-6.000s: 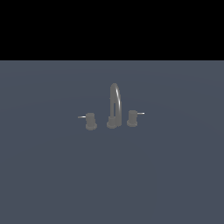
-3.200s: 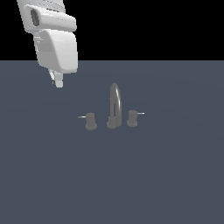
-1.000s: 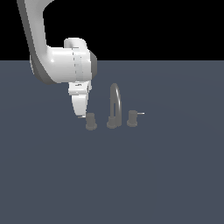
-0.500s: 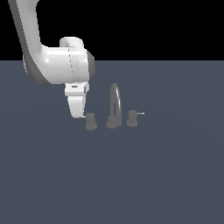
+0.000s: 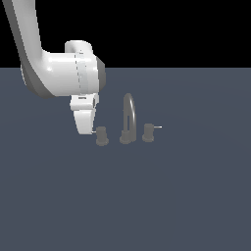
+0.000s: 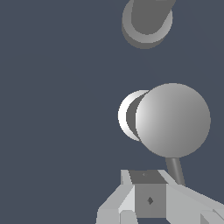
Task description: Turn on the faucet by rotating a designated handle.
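Note:
The faucet [image 5: 128,117] stands on the dark grey floor, with a tall arched spout and a knob on each side. The handle [image 5: 101,136] is the knob on the exterior view's left; its thin lever rod [image 5: 93,132] points away from the spout. My gripper [image 5: 87,127] hangs just beside that knob, at the rod's end, with its fingers together and nothing held. In the wrist view the handle's round top [image 6: 173,120] fills the middle, its rod [image 6: 176,170] runs to my gripper [image 6: 148,194], and the spout base [image 6: 146,22] shows at the edge.
The matching knob [image 5: 148,132] with its own lever [image 5: 157,127] stands on the other side of the spout. My white arm [image 5: 54,73] comes down from the exterior view's upper left. The flat grey floor [image 5: 171,196] spreads all around.
My gripper has shifted slightly towards the exterior view's left and down, staying beside the left-hand knob at its lever rod. The faucet has not visibly moved.

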Controlling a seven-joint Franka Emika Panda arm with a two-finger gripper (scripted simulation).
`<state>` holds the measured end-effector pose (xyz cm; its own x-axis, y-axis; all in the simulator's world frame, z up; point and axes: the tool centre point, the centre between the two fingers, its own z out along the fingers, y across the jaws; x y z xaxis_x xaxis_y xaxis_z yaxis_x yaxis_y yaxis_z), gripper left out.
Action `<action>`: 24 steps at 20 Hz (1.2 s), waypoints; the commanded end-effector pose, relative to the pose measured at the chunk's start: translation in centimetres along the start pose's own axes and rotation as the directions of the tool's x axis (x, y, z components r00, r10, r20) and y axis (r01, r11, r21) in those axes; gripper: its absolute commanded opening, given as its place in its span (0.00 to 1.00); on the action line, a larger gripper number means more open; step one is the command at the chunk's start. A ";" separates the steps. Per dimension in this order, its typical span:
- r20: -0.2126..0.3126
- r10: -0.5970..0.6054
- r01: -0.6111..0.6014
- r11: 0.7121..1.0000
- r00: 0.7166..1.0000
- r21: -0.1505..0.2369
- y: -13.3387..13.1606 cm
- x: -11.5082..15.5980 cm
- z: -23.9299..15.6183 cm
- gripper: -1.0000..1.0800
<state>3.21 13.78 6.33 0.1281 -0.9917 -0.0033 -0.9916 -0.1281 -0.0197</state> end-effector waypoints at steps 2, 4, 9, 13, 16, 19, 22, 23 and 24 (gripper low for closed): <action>-0.003 0.000 0.000 1.000 1.000 -0.015 1.7 0.2 0.0 0.00; -0.003 -0.001 0.001 1.000 1.000 -0.016 2.3 0.3 0.0 0.00; -0.003 -0.003 0.003 1.000 1.000 -0.019 4.0 0.4 -0.1 0.00; 0.003 -0.015 0.015 1.000 1.000 -0.012 3.9 0.1 0.0 0.00; 0.001 -0.011 0.011 1.000 1.000 -0.015 4.6 1.4 0.0 0.00; -0.001 -0.007 0.007 1.000 1.000 -0.018 5.4 2.7 -0.1 0.00; -0.003 -0.004 0.004 1.000 1.000 -0.019 5.9 3.6 -0.1 0.00; 0.010 -0.039 0.039 0.999 0.999 -0.013 5.5 1.0 0.0 0.00; 0.008 -0.035 0.035 0.999 0.999 -0.014 5.4 1.8 0.0 0.00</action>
<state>-2.13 12.05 6.25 0.1697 -0.9854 -0.0131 -0.9855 -0.1696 -0.0066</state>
